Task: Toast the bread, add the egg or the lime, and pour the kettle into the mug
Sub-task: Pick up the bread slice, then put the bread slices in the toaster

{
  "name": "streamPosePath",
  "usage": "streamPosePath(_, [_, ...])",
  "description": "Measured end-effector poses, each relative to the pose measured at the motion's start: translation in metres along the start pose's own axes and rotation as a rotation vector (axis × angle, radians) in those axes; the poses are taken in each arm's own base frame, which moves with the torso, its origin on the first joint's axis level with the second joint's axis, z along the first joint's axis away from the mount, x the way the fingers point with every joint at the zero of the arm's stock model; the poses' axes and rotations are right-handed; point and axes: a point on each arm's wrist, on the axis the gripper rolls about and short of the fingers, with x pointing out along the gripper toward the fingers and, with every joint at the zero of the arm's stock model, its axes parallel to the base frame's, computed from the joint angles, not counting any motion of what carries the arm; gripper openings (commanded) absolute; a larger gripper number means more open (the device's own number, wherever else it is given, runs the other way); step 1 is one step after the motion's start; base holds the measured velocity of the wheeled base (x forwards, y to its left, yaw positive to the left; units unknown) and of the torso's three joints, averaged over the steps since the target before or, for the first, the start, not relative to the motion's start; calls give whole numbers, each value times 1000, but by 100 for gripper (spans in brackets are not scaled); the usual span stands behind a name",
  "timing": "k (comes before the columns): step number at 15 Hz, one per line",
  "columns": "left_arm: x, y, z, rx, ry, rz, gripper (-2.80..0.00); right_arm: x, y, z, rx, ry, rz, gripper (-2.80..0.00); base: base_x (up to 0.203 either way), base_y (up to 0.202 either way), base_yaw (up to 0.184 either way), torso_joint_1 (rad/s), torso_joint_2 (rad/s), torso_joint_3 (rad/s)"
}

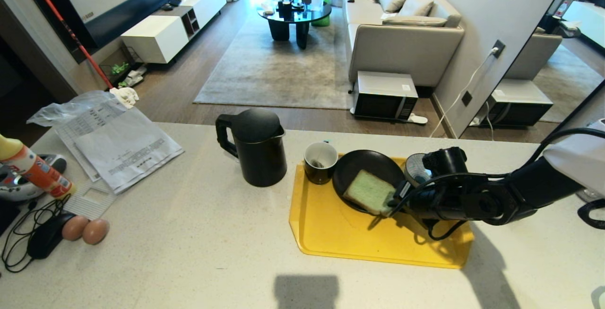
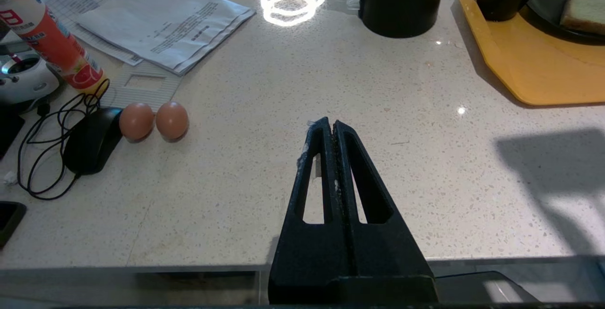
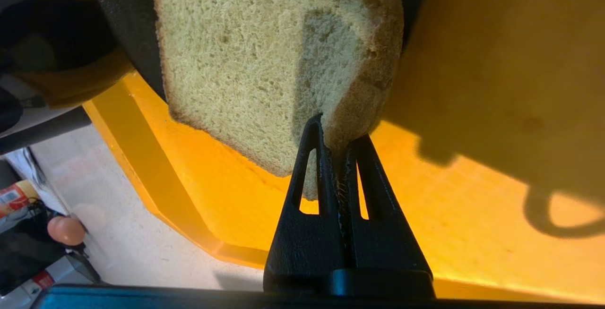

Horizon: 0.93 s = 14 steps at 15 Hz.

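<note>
The bread [image 1: 371,191] [image 3: 236,63], a pale green slice with a brown crust, lies half in a black pan [image 1: 359,165] on the yellow tray [image 1: 340,233]. My right gripper [image 1: 393,200] [image 3: 338,134] reaches in from the right and is shut on the slice's near corner. The black mug [image 1: 320,162] stands at the tray's far left corner. The black kettle [image 1: 257,150] stands on the counter just left of the mug. My left gripper [image 2: 331,124] hangs shut and empty over the counter's front edge. The lime is out of view.
Two plain brown eggs [image 1: 85,229] lie by a black mouse [image 1: 45,236] and its cable at the counter's left. Papers [image 1: 118,143] and an orange-labelled bottle [image 1: 33,167] sit behind them. A striped bowl [image 1: 417,167] is half hidden behind my right arm.
</note>
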Motion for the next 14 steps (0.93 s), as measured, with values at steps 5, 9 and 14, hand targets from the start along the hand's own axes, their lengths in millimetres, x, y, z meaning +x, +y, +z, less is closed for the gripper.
streamPosePath(5, [0,0,0,-1,0,0,-280,-22,9,4,2,-9,16,-280,0,0,0,0,0,0])
streamPosePath(9, [0,0,0,0,0,0,-280,-62,24,4,-4,5,64,-280,0,0,0,0,0,0])
streamPosePath(14, [0,0,0,0,0,0,-280,-124,38,-6,-19,10,115,-280,0,0,0,0,0,0])
